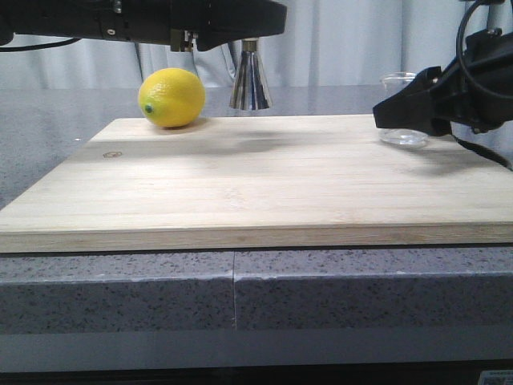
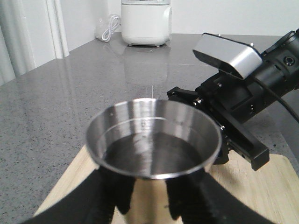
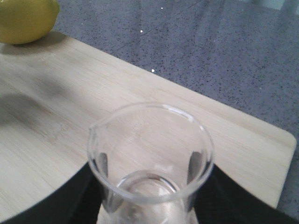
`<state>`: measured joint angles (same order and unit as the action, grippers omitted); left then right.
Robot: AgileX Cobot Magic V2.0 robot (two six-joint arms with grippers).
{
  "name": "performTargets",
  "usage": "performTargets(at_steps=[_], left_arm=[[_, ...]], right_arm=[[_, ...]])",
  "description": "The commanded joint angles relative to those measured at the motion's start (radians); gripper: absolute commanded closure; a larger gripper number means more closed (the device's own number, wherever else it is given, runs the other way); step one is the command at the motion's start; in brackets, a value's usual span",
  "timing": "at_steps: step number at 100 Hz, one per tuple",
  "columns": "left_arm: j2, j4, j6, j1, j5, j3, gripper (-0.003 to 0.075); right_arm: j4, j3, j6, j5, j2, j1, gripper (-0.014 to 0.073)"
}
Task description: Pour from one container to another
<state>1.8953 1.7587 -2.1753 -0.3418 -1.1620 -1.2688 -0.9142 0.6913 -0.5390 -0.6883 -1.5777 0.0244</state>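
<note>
Gripping: left hand (image 2: 142, 200) clamped on the jigger (image 2: 153, 140), right hand (image 3: 145, 205) clamped on the beaker (image 3: 152, 154).

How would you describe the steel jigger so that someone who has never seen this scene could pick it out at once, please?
Start at the wooden cutting board on the grey counter and look to its far edge, just right of the lemon. The jigger is held in the air there, gripped in the left hand. Unlike the clear glass beaker at the board's right, it is a mirror-bright metal cone.
</note>
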Motion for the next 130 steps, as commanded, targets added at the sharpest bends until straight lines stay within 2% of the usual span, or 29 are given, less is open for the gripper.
performTargets(at_steps=[1,27,35,53,61,71,82,91,97,109,124,130], left_arm=[[-0.059,0.094,0.008,-0.008,-0.105,-0.03,0.0459],[-0.059,0.094,0.008,-0.008,-0.105,-0.03,0.0459],[-0.059,0.094,0.008,-0.008,-0.105,-0.03,0.0459],[-0.059,0.094,0.008,-0.008,-0.105,-0.03,0.0459],[-0.059,0.094,0.008,-0.008,-0.105,-0.03,0.0459],[-0.059,0.094,0.008,-0.008,-0.105,-0.03,0.0459],[-0.059,0.094,0.008,-0.008,-0.105,-0.03,0.0459],[-0.059,0.094,0.008,-0.008,-0.105,-0.03,0.0459],[-0.059,0.094,0.008,-0.008,-0.105,-0.03,0.0459],[-0.059,0.094,0.008,-0.008,-0.105,-0.03,0.0459],[-0.059,0.094,0.008,-0.008,-0.105,-0.03,0.0459],[-0.059,0.094,0.008,-0.008,-0.105,-0.03,0.0459]], right_arm=[[0.058,0.024,0.052,-0.086,0.017,-0.006,0.0299],[0.076,0.024,0.052,-0.07,0.006,-0.006,0.0291],[0.076,0.024,0.052,-0.068,0.006,-0.006,0.0225],[0.077,0.024,0.027,-0.046,0.01,-0.006,-0.0005],[0.077,0.024,-0.032,0.002,0.035,-0.006,-0.003],[0.043,0.024,-0.165,0.103,0.096,-0.003,-0.0029],[-0.091,0.024,-0.362,0.212,0.183,-0.001,-0.0027],[-0.266,0.024,-0.6,0.289,0.264,-0.002,-0.0027],[-0.42,0.024,-0.785,0.306,0.321,-0.002,-0.0027],[-0.668,0.024,-1.045,0.29,0.401,-0.002,-0.0027],[-0.94,0.024,-1.249,0.283,0.453,-0.002,-0.0027],[-0.953,0.021,-1.274,0.275,0.466,-0.002,-0.0027]])
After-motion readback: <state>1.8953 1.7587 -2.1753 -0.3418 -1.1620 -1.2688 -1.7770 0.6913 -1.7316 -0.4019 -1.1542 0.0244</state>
